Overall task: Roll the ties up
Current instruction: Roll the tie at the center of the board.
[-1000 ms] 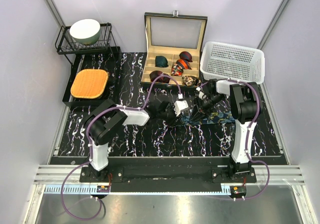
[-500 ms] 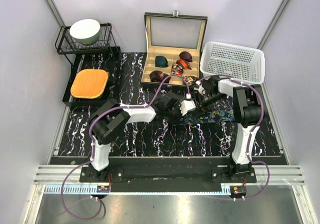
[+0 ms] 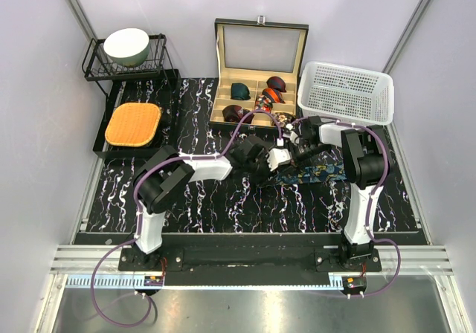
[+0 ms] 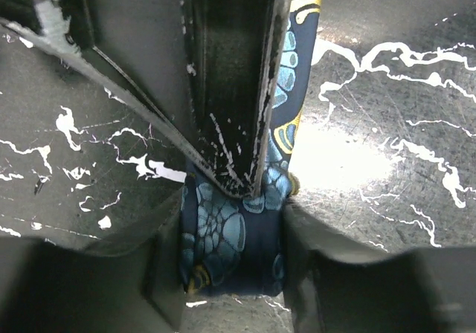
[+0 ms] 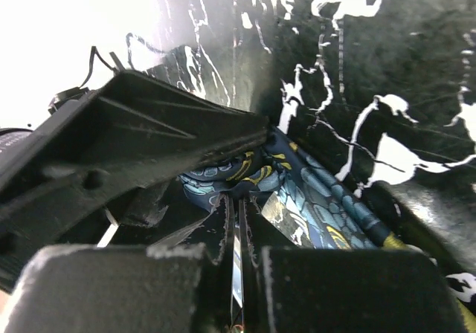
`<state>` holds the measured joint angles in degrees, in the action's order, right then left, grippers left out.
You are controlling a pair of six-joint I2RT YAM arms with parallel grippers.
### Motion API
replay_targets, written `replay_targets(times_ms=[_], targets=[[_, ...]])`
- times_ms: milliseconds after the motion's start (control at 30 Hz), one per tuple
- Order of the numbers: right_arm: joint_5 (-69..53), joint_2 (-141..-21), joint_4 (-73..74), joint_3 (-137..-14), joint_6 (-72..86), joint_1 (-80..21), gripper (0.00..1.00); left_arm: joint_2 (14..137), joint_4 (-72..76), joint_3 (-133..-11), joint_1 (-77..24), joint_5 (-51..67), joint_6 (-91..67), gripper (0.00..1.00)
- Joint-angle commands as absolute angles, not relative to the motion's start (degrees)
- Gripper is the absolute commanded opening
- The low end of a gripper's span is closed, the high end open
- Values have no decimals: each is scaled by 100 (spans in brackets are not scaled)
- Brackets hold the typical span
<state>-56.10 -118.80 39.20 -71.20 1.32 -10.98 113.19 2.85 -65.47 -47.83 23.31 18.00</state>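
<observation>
Surface: black tabletop [image 3: 223, 199] w/ white marble veining; strong glare patch in both wrist views.
Room: plain pale walls [image 3: 186, 6] on three sides; aluminium rail [image 3: 245, 262] along the near edge, at 6 o'clock.
10 o'clock: black wire rack [image 3: 100, 69] holding a pale bowl [image 3: 126, 45]; orange mat [image 3: 133, 123] just below it.
12 o'clock: open tie box [image 3: 260, 47], lid upright; coiled ties in its compartments, incl. green coil [image 3: 240, 91], maroon coil [image 3: 277, 82], red-orange coil [image 3: 272, 94].
2 o'clock: white slotted basket [image 3: 346, 91], beside the box.
Task item: navy tie [image 3: 321, 172], teal-and-gold pattern, lying on the tabletop at about 3 o'clock from ctr; its L end is bunched where the two grippers meet.
L gripper [image 4: 232, 273]: fingers part-way apart, folded tie end btwn them and touching both inner faces; firm clamp or loose contact, cannot tell.
R gripper [image 5: 238, 207]: fingers closed tight together, only a hairline slit btwn them; closed tip rests on the tie just ahead of the L fingers. Fabric pinched or not: cannot tell.
Arms: both reach toward ctr-right; L arm crosses from 7 o'clock, R arm drops in from 3 o'clock.
</observation>
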Motion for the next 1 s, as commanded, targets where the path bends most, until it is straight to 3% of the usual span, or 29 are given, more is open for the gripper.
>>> replay_targets(times_ms=[0,167,433,600,633,767,833,967], targets=[[-4949,-12093,3761,-7180,-121,-1099,0,11716,-169,-5882,-4720,2697,1697,54],[-4615,-12348,4061,-7286,-290,-1099,0,11540,1787,-5266,-4456,3364,1267,72],[-4325,-12788,4438,-7611,-501,-1090,0,12022,4288,-4965,-4289,4104,967,73],[-4236,-12876,4518,-7796,-519,-1090,0,12199,3834,-5229,-4289,4087,1343,50],[-4245,-12867,4526,-7813,-519,-1081,0,12104,3467,-5221,-4289,4052,1554,41],[-4333,-12780,4745,-8067,-597,-1055,1,11769,2288,-5150,-4306,3666,2188,23],[-4482,-12666,4973,-8147,-607,-985,14,11707,1343,-5360,-4324,3394,2407,18],[-4912,-12061,5317,-8087,-633,-712,44,11707,388,-5607,-4473,2884,2584,17]])
